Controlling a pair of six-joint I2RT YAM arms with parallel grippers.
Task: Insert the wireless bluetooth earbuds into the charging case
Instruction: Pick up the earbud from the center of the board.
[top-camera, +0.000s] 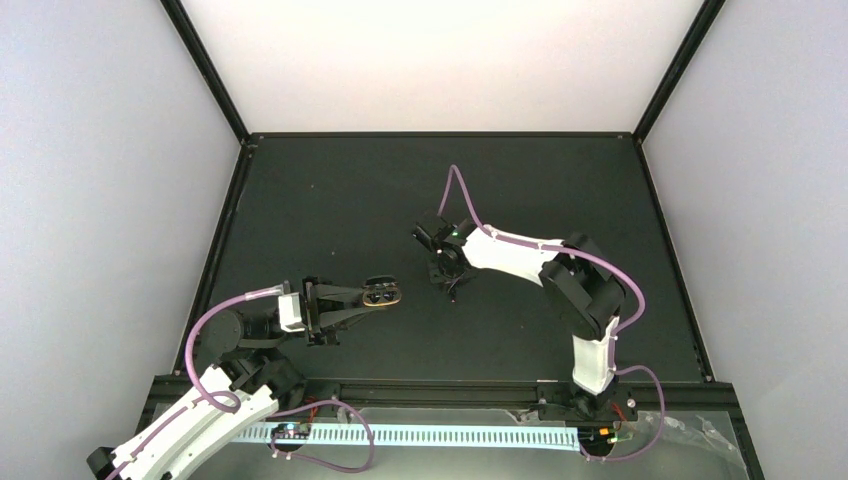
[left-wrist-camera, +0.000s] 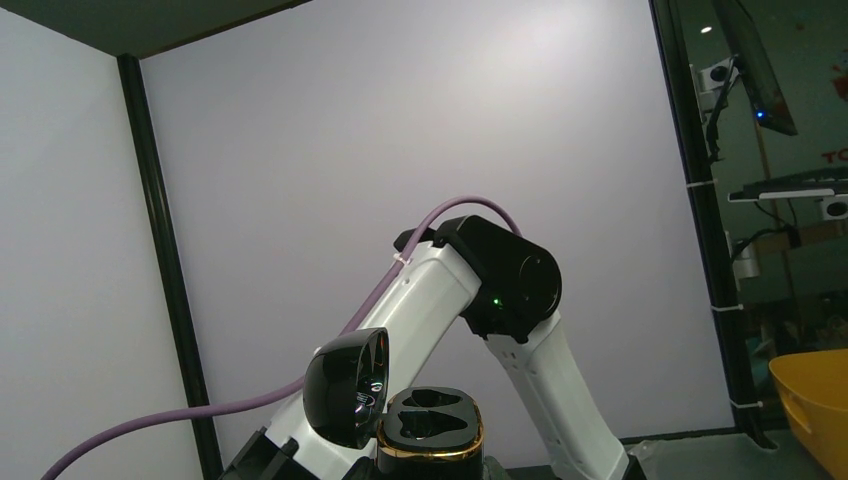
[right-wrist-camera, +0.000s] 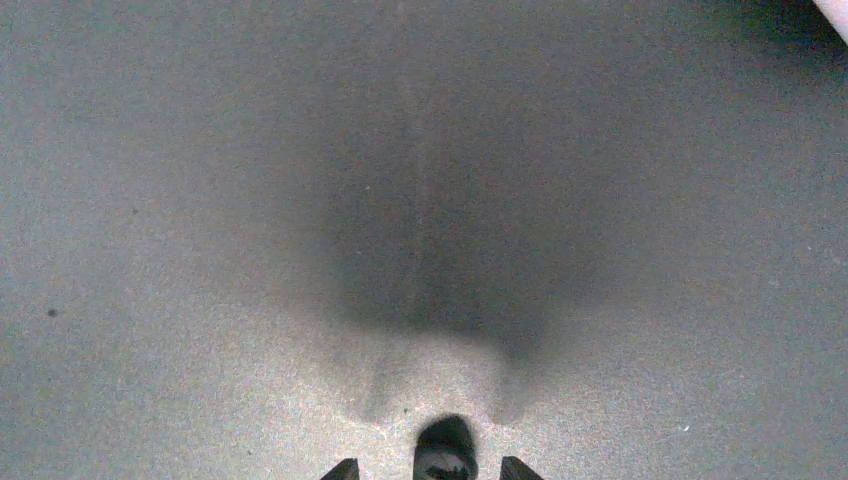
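The left gripper (top-camera: 368, 295) is clamped on the charging case (top-camera: 385, 293), holding it out in front of the left arm, over the middle of the table (top-camera: 330, 190). Whether the case rests on the mat or hangs above it, I cannot tell. From overhead it is just a small dark oval with a gold-coloured rim.

The left wrist camera shows more. The lid (left-wrist-camera: 345, 400) stands open, glossy black and tilted to the left, and the base shows two dark sockets above a gold band. That view's bottom edge cuts off the lower case and the fingers gripping it. I cannot make out whether either socket has anything in it.

The right gripper (top-camera: 449, 275) points down at the table, off to the right of the case and not touching it. In its wrist view only the very ends of its fingertips (right-wrist-camera: 345, 469) poke in at the bottom edge, standing apart. Between them sits a small dark rounded earbud (right-wrist-camera: 445, 455), half cut off, with a sliver of mat on either side. From overhead the gripper hides it.
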